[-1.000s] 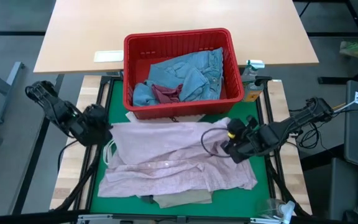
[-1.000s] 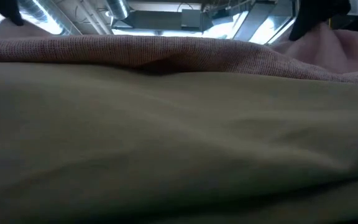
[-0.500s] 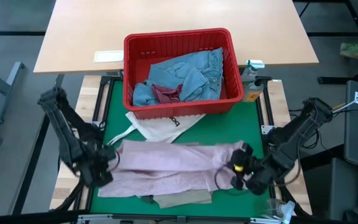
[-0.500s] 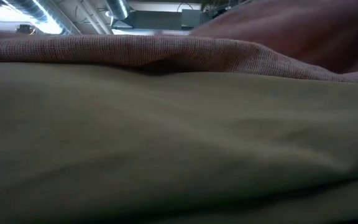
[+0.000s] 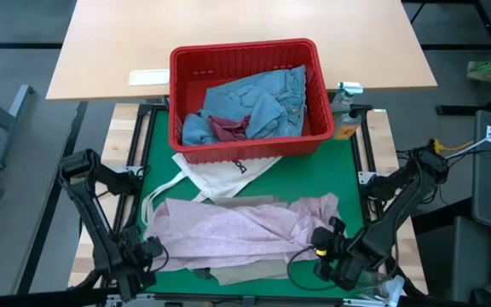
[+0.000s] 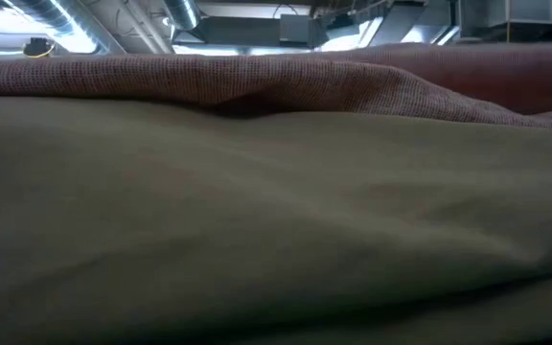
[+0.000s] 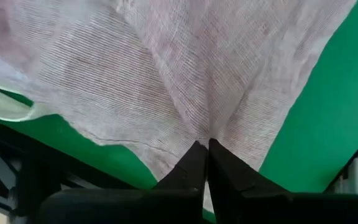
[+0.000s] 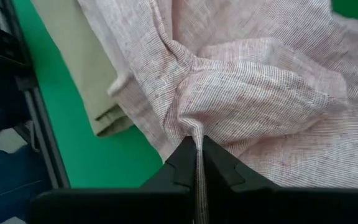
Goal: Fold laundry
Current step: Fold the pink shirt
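Note:
The mottled pink top (image 5: 241, 228) lies folded across the green mat (image 5: 314, 175), its near part over the beige trousers (image 5: 250, 273). The trousers fill the low view (image 6: 257, 220), with the pink top (image 6: 257, 81) behind them. My left gripper (image 5: 147, 253) is shut on the top's left end near the table's front edge. My right gripper (image 5: 320, 253) is shut on its right end. More laundry, the light blue jeans (image 5: 258, 102), lies in the red basket (image 5: 177, 85). My left gripper pinches a bunch of the pink top's cloth (image 7: 207, 124) between its two fingertips, coming from above and pointing down. Creases fan out from the pinch, and the cloth lies on the mat. How many layers it has, I cannot tell. My right gripper pinches a gathered fold of the pink top (image 8: 194, 121) between its fingertips, slanting down from the table's near right. Creases run out from the pinch. The cloth beyond it rests on the mat and on the trousers.
A white tote bag (image 5: 216, 170) lies on the mat between the basket and the pink top. A bottle (image 5: 345, 107) stands right of the basket. The mat's dark frame (image 5: 369, 170) runs along both sides. A wooden table (image 5: 228, 26) lies beyond the basket.
Both grippers have gone down and toward the table's near edge, shut on the pink top. Its far edge has come over onto the near part, so the top is folded into a narrower band. The white tote bag has come into view.

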